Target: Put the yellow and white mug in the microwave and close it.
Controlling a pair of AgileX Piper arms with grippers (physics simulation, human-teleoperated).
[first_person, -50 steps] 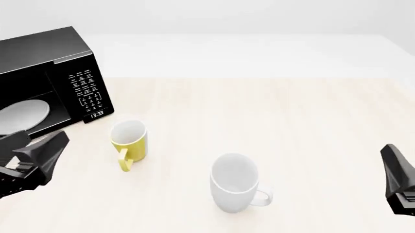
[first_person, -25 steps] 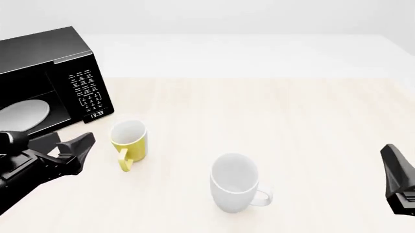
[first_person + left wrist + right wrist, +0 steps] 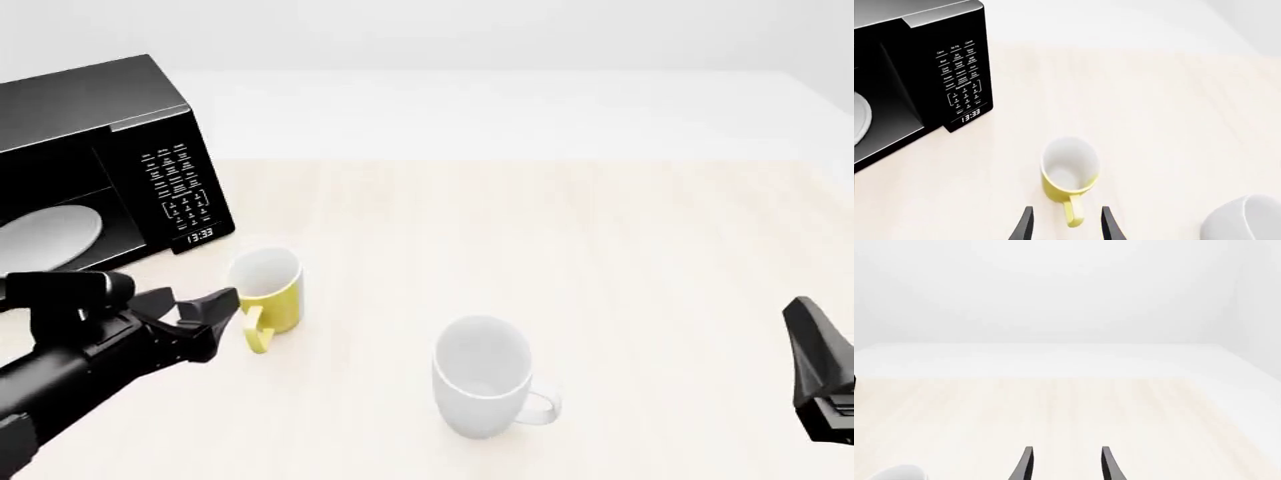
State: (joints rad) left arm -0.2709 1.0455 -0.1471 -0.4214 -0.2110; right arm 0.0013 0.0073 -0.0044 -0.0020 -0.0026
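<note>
Fingers (image 3: 1029,226) astride mug handle (image 3: 1073,214), tips cropped.

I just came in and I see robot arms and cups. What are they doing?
The left gripper is reaching for the yellow mug, which stands on the table near the microwave. Its jaws are open, lined up on either side of the mug's handle, but nothing is gripped yet. The microwave is open, with its white plate showing inside. A white mug stands nearby, untouched. The right gripper waits at the side, open and holding nothing.
</note>
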